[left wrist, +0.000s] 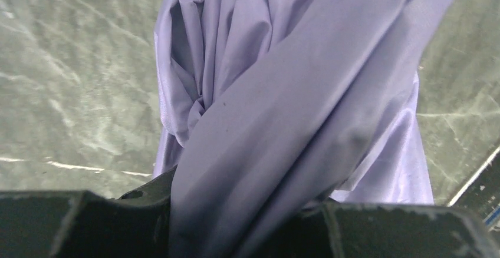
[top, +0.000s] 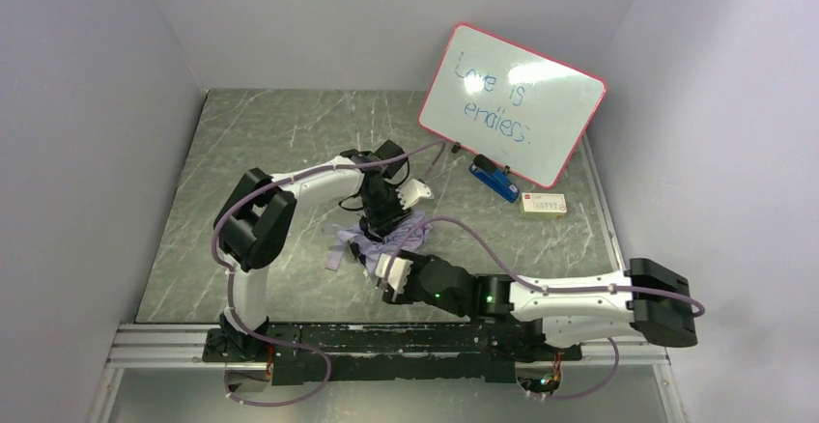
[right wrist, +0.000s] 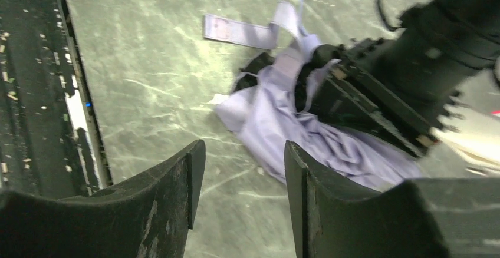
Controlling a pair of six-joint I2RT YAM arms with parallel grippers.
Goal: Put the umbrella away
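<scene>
My left gripper (left wrist: 236, 222) is clamped on the pale lavender fabric compact umbrella (top: 355, 242), crumpled mid-table; my right gripper (right wrist: 243, 172) hangs just near of it, fingers apart. The cloth looks light, limp and slippery (best pinched at bunched folds).

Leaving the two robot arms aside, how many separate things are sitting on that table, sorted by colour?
Lavender: 1, the umbrella
White with red frame: 1, the whiteboard
Blue: 1, a small object by the whiteboard's foot
Cream: 1, a small box
Total: 4
</scene>
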